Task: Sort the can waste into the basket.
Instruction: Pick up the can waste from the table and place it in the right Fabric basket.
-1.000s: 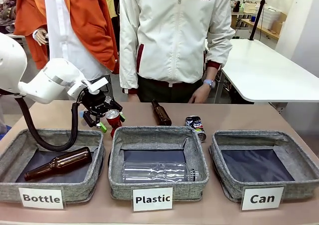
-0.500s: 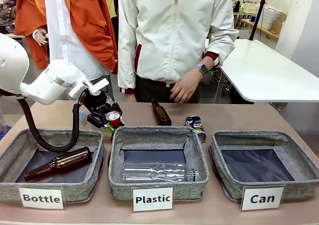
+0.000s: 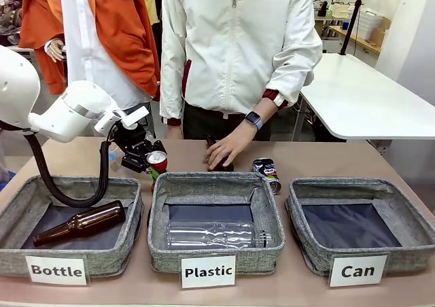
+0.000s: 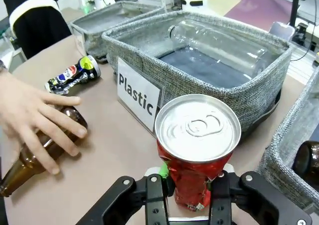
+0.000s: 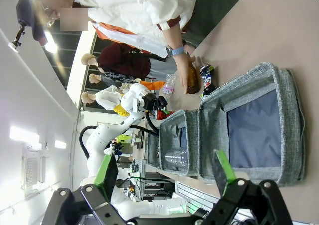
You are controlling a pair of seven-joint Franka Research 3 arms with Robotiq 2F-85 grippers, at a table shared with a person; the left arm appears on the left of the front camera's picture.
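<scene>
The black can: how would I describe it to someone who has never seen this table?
Start at the row of grey baskets on the table. Behind the gap between the Plastic basket and the Can basket, the black can lies on its side on the bare surface. Unlike the brown bottle under the person's hand beside it, it is short, dark metal with white print.

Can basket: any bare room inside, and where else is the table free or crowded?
The Can basket holds nothing; its whole dark floor is free. The table strip behind it, right of the black can, is bare too. Crowded: behind the Plastic basket, where the person's hand lies on a brown bottle and the left gripper grips the red can.
</scene>
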